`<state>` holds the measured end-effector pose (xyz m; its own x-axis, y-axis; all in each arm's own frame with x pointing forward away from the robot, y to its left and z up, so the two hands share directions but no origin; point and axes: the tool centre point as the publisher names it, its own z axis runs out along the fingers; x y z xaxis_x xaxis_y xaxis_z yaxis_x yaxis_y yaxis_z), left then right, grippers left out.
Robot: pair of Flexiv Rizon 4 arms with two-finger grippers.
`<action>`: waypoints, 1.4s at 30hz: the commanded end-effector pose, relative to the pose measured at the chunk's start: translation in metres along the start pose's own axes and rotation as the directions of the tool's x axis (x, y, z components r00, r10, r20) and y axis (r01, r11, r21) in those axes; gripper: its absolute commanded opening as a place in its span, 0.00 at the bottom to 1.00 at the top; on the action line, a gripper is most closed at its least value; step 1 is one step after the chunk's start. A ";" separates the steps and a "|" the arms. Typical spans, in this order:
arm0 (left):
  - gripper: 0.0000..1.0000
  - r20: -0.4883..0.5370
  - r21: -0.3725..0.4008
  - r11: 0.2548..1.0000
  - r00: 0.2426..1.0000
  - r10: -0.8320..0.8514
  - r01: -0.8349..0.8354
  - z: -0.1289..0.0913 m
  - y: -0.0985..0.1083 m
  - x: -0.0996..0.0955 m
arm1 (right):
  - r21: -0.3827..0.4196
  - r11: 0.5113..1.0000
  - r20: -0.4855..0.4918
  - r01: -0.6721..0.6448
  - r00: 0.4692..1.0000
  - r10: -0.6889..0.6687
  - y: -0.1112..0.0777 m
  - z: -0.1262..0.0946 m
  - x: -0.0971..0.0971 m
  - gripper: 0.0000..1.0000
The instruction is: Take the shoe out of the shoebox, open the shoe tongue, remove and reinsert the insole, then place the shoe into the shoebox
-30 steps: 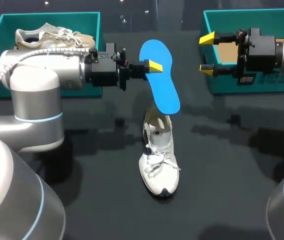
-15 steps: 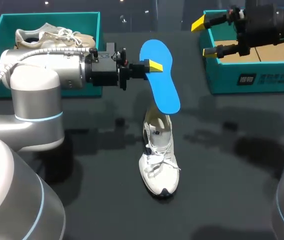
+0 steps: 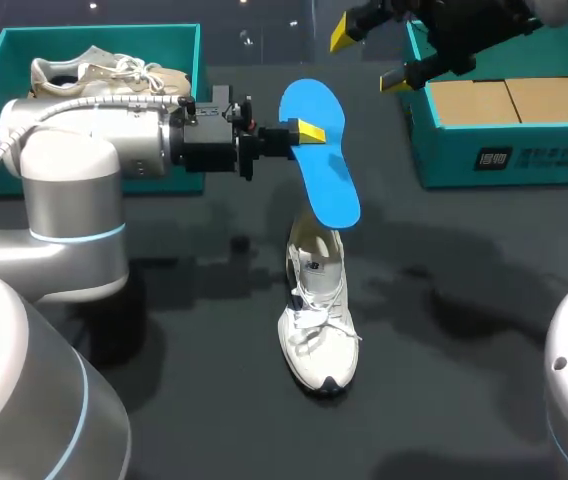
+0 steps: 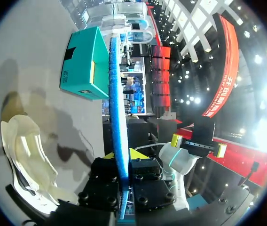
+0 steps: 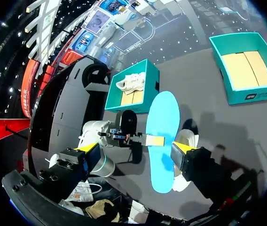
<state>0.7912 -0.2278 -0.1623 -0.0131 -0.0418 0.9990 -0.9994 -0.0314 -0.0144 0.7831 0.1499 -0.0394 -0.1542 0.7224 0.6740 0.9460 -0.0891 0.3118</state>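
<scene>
Over the last second the left arm did not move. The left gripper (image 3: 304, 131) remained pinched on one long edge of the blue insole (image 3: 324, 170), both yellow tips pressed against it. The insole hung in the air, its lower end just above the heel opening of the white shoe (image 3: 316, 320). The shoe stood on the table (image 3: 464, 300), below and slightly ahead of that gripper.

The right arm changed position. The right gripper (image 3: 369, 57) lifted from the front of the right box (image 3: 544, 155) and swung up and inward. It now hovered by the box's far left corner, level with the top end of the insole. Its fingers were spread wide and held nothing.

Judged from this, the insole was already out of the shoe. The free gripper appeared to be coming across to take or steady it for reinsertion.

Containers:
- Left box (image 3: 114, 38), behind the left gripper: one beige shoe (image 3: 104, 72) lying on its side.
- Right box, beside and below the right gripper: only a brown cardboard liner (image 3: 509, 100). It was free to receive the white shoe.
</scene>
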 end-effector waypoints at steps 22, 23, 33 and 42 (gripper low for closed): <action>0.00 -0.001 0.001 1.000 1.000 0.000 0.000 0.001 0.000 -0.001 | 0.132 0.989 0.736 0.068 0.661 -0.143 -0.041 0.026 0.064 1.00; 0.00 -0.001 0.001 1.000 1.000 0.000 0.000 0.001 0.000 -0.001 | 0.134 0.989 0.740 0.070 0.657 -0.147 -0.042 0.028 0.065 1.00; 0.00 -0.001 0.001 1.000 1.000 0.000 0.000 0.001 0.000 -0.001 | 0.127 0.990 0.723 0.053 0.679 -0.129 -0.045 0.040 0.069 1.00; 0.00 -0.001 0.001 1.000 1.000 0.000 0.000 0.001 0.000 -0.001 | 0.039 0.998 0.535 -0.050 0.845 0.021 -0.036 0.037 0.054 1.00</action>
<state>0.7913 -0.2278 -0.1623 -0.0131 -0.0418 0.9990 -0.9994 -0.0314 -0.0144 0.7491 0.2345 -0.0346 0.0694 0.9961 0.0543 0.9636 -0.0810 0.2549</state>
